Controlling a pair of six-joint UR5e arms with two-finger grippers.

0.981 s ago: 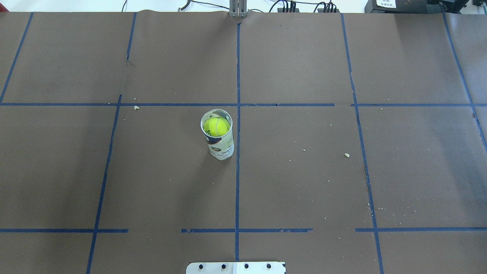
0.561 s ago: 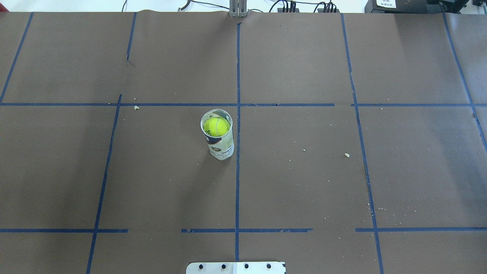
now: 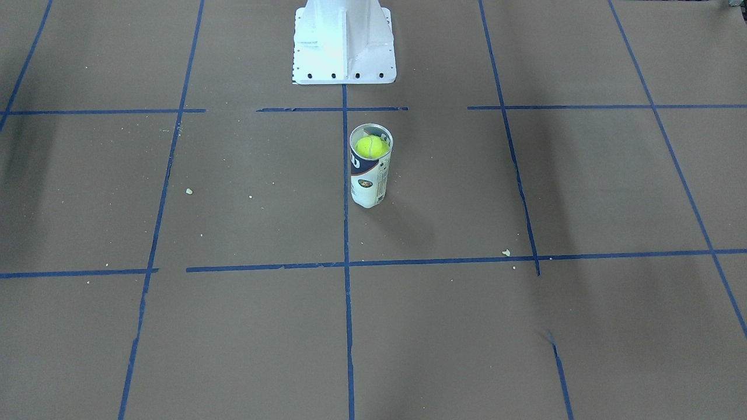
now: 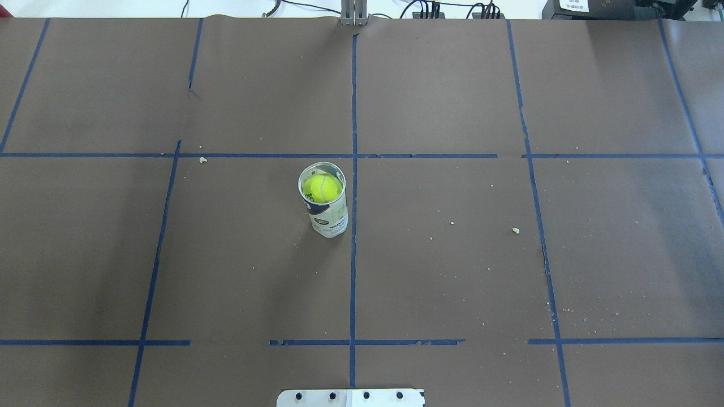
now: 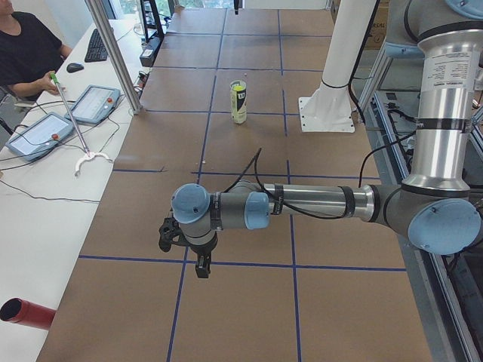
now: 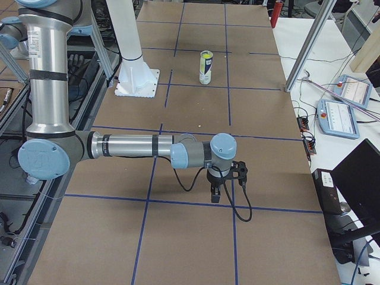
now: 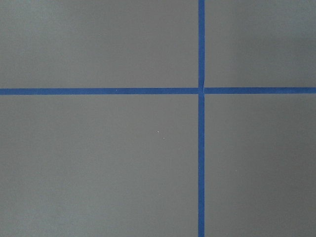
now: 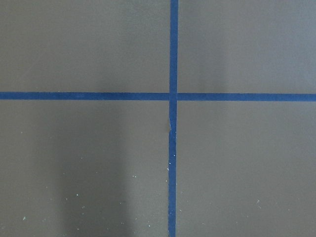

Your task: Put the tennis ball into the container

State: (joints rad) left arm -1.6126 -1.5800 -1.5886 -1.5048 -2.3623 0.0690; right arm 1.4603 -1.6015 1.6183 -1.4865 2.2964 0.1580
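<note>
Frontally, the tennis ball sits inside the upright container on the counter. Overhead, it stands just on the left arm's side of centre. Side views: left gripper and right gripper hang well apart from it, grip unreadable.

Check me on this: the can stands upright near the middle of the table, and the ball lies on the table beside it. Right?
Not quite. The ball sits inside the can, not on the table beside it; the overhead view shows it through the can's open top. The can does stand upright near the middle of the table.
</note>
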